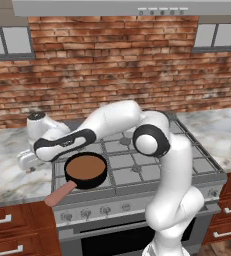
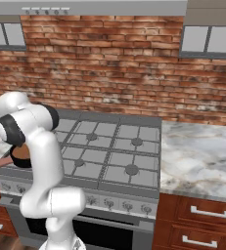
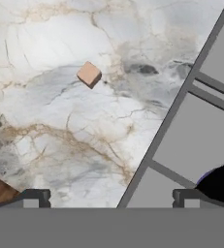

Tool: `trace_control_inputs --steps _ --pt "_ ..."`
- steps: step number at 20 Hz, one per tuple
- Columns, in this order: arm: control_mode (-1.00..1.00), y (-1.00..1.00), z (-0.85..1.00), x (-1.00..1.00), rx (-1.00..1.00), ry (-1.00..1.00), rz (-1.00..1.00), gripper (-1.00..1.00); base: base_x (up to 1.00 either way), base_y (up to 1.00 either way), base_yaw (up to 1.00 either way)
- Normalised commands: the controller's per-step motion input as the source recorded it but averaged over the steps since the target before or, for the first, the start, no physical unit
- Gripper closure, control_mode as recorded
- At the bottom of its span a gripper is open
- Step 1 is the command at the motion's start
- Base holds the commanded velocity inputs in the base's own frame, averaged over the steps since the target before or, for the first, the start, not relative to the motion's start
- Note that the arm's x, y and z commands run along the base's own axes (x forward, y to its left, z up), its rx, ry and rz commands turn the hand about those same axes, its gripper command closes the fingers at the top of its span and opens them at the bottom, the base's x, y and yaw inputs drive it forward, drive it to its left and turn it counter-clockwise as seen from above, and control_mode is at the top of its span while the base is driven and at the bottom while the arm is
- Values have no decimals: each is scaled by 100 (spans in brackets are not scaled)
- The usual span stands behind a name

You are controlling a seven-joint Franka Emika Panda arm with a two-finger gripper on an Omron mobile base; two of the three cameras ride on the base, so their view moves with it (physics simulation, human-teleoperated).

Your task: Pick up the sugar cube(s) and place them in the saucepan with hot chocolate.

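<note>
Salmon-pink, the saucepan's (image 1: 86, 170) long handle is pointed toward the lower left of the left base view, the black pan of brown liquid being set on the stove's (image 1: 152, 160) front-left burner. Marble counter (image 3: 60, 126) is seen in the hand view, with the sugar cube (image 3: 89, 74) lying corner-on at upper left. The arm is bent leftward over the counter, and the gripper (image 3: 111, 198) is spread wide, nothing grasped.
</note>
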Motion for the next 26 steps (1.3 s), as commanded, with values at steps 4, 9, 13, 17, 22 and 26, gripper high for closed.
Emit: trace_control_inputs --steps 4,9,13,17,22,26 --pt "-100 28 0 1 0 12 6 -100 0 0 0" --pt "-100 22 0 8 -3 21 15 -100 0 0 0" --pt "-100 9 -6 8 -1 8 15 -100 0 0 0" --pt "-100 3 -14 11 0 0 12 -100 0 0 0" --pt "-100 4 -16 22 0 0 9 -100 0 0 0" --pt "-100 13 -22 25 0 0 7 -100 0 0 0"
